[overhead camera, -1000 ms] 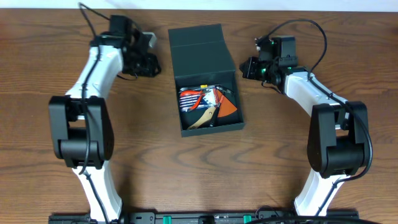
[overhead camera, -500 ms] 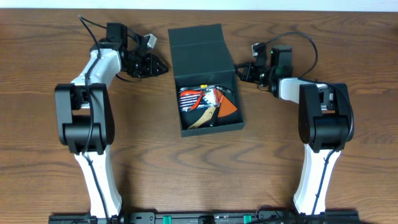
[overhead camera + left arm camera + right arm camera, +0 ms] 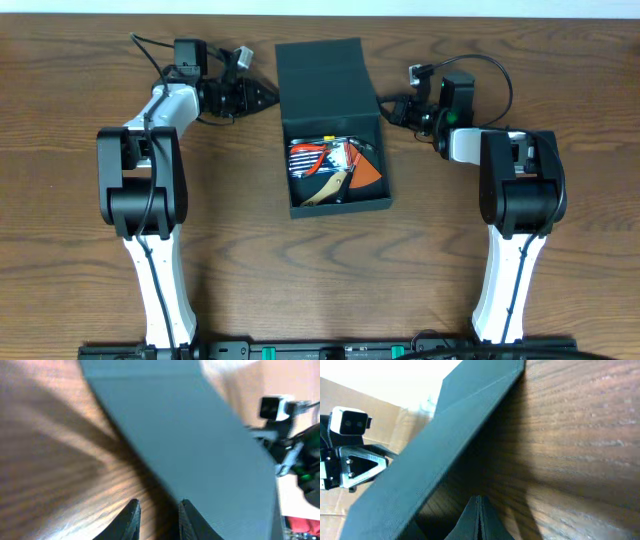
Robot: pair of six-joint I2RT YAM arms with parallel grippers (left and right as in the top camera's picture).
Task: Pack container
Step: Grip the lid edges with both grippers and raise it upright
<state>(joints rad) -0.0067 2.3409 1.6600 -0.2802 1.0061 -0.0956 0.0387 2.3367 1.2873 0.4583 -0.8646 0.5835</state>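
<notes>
We see the container (image 3: pixel 340 206) on the desk (image 3: pixel 230 250) between our two arms, its flap lid (image 3: pixel 322 75) open and thrown back on the far side. Red-handled pliers (image 3: pixel 316 153) lie among the tools inside. Our left claw (image 3: pixel 266 97) lies low just beside the container lid's left edge, its fingers (image 3: pixel 131 516) slightly parted with nothing between them, while our right claw (image 3: pixel 390 112) sits just beside the lid's right edge, its fingers (image 3: pixel 470 521) clenched together on nothing.
</notes>
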